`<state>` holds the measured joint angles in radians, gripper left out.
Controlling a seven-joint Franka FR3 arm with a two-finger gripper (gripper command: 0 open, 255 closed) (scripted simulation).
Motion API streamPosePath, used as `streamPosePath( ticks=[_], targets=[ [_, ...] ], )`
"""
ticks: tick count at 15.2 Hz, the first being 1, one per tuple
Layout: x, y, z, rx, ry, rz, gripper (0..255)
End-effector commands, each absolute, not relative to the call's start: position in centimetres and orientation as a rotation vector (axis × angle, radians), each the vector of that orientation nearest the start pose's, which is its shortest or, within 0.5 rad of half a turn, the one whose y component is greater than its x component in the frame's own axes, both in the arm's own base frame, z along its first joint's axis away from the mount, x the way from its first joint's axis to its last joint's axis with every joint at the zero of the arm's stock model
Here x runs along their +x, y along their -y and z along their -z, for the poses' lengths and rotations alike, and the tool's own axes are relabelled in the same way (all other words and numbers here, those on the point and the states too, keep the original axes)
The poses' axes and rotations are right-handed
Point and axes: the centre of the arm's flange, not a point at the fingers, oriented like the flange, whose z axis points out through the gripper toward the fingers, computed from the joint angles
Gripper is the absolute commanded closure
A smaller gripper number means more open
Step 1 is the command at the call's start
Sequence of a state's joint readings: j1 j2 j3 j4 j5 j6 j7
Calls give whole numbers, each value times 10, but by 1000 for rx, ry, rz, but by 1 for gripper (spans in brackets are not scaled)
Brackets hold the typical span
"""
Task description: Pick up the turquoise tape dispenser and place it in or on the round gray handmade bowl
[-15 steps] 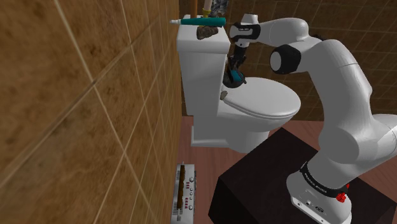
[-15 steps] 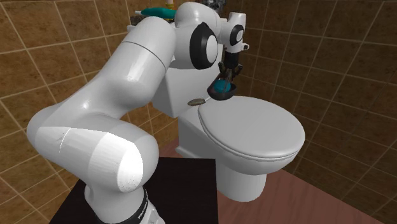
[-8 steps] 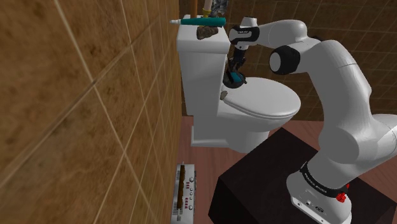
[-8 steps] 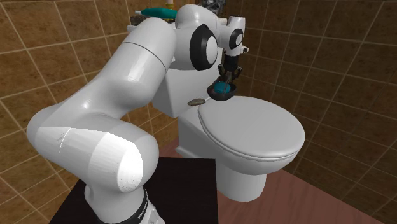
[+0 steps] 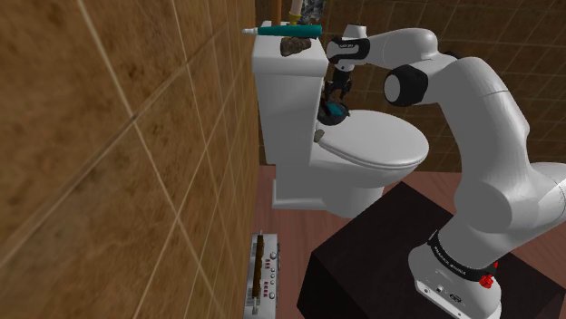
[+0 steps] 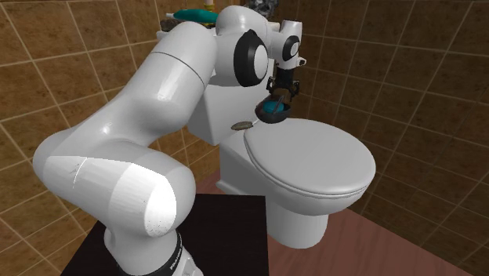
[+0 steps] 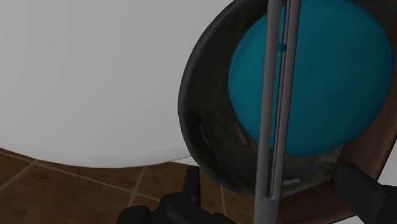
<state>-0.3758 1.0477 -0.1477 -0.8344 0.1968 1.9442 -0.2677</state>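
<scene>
Our gripper (image 6: 281, 92) hangs open and empty just above the gray bowl (image 7: 203, 133), which holds the turquoise tape dispenser (image 7: 318, 76). Placement looks done, so next we lift clear.

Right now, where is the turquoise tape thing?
In the shoulder view the turquoise tape dispenser lies in the dark round bowl at the back of the white toilet lid, right below the pincer.

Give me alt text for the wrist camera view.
A turquoise tape dispenser lies inside a dark round bowl, seen from above past the open gripper, whose black fingers stand apart. A thin grey bar crosses in front of the bowl, with a white toilet lid and brown wall tiles beside it.
</scene>
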Motion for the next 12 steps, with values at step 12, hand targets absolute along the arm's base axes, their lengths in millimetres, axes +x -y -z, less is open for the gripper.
streamPosePath(
  ticks=[12],
  targets=[
    [720, 343, -333, -3086, -378, 135, 0]
  ],
)
